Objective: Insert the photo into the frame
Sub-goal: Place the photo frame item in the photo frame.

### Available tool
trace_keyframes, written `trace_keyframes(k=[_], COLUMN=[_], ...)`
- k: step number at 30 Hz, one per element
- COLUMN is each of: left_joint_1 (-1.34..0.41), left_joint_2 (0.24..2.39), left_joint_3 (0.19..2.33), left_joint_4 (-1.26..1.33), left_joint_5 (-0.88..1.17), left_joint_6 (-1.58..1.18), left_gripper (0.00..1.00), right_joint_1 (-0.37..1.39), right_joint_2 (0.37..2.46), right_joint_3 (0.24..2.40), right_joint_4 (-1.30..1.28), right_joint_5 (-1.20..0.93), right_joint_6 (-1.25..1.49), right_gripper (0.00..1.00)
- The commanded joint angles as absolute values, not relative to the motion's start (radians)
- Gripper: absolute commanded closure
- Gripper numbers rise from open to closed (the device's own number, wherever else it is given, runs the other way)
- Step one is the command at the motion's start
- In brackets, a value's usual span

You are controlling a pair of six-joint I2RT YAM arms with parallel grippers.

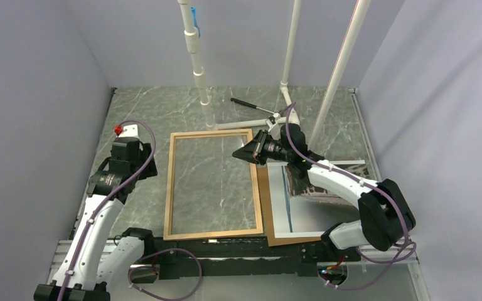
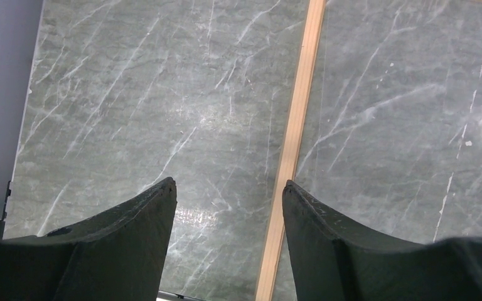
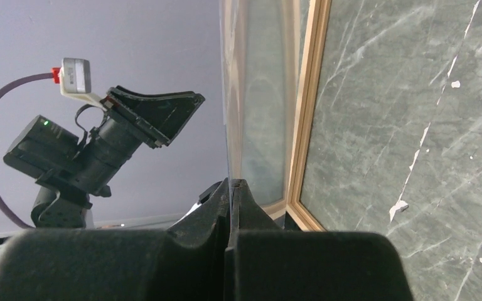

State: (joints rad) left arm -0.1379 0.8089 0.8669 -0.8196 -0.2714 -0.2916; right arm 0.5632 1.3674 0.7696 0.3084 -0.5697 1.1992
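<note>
- Right gripper (image 3: 230, 183): fingers pressed flat together, no gap showing. It points left, its tip over the right-hand strip of the frame (image 1: 213, 234) near the far corner. There's a glassy sheen right by the tip, and honestly I can't tell if anything thin is pinched in there.
- Left gripper (image 2: 229, 185): jaws spread fairly wide with nothing between them, just marble below. It hangs over the table (image 1: 144, 113) on the frame's left side. In the wrist view the frame's left wood strip runs up past the right finger.
- The frame lies flat in the middle of the table, and the marble shows through its opening.
- The photo (image 1: 301, 216) is outside the frame, lying picture side up on a brown backing board (image 1: 264, 200) just right of it. The right arm crosses over its far part.
- The board's left edge sits tight beside the frame's right strip.
</note>
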Motion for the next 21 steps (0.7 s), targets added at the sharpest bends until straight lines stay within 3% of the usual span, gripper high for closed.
trace_keyframes(k=[1, 21], left_joint_1=[-0.132, -0.132], left_joint_2=[0.796, 0.821], left_joint_3=[0.867, 0.866], left_joint_4=[-0.787, -0.785], left_joint_5=[-0.307, -0.319], left_joint_6=[-0.284, -0.276], left_gripper=[0.33, 0.32], right_joint_1=[0.577, 0.599], right_joint_2=[1.396, 1.439], right_joint_3=[0.807, 0.683], right_joint_4=[0.435, 0.607], right_joint_5=[-0.547, -0.451], right_joint_6=[1.225, 1.241], right_gripper=[1.0, 1.0])
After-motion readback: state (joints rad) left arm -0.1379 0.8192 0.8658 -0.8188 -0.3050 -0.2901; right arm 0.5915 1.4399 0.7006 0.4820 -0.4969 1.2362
